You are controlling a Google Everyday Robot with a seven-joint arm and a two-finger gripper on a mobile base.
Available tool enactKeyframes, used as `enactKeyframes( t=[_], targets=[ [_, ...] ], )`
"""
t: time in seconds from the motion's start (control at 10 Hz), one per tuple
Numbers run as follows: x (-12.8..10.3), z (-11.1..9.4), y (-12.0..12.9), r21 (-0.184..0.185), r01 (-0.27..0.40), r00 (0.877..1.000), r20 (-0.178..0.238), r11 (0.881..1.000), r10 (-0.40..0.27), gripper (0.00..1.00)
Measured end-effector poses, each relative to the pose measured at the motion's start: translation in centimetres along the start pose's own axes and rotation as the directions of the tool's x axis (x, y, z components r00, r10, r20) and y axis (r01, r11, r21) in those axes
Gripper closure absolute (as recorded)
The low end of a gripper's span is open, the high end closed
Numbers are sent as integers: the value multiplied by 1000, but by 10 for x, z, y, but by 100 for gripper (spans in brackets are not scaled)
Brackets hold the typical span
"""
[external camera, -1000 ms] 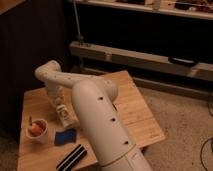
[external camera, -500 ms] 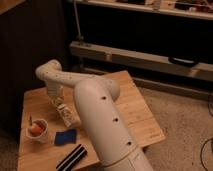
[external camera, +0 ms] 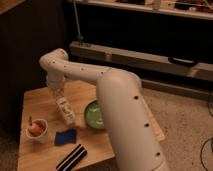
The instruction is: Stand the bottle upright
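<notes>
The bottle [external camera: 66, 115] is a slim whitish thing leaning over the wooden table [external camera: 35, 100], its top toward the upper left and its lower end near the green bowl. My gripper [external camera: 56, 94] comes down from the white arm [external camera: 117, 100] onto the bottle's upper end and is shut on it. The arm's wrist hides part of the bottle's top.
A green bowl [external camera: 93, 114] lies just right of the bottle, partly hidden behind the arm. A white cup with orange contents [external camera: 36, 130] stands to the left. A blue object [external camera: 65, 137] and a black striped object [external camera: 72, 156] lie toward the front edge.
The gripper has finished closing on the bottle's upper end. The arm has moved up.
</notes>
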Motion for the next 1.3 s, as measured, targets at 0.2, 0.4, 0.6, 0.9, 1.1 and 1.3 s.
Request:
enactKeyframes(
  t=[0.2, 0.4, 0.6, 0.9, 1.1, 1.3],
  targets=[
    [-4, -21, 3, 79, 40, 995, -99, 996, -32, 100],
    [-10, -34, 3, 159, 99, 981, -182, 982, -69, 100],
    [-18, -53, 9, 222, 169, 952, -288, 960, -101, 100],
    [-27, -86, 11, 289, 291, 889, -433, 912, -147, 100],
    [-35, -91, 10, 265, 388, 825, -526, 882, -205, 100],
    [-36, -90, 5, 249, 419, 801, -554, 874, -226, 100]
  ],
)
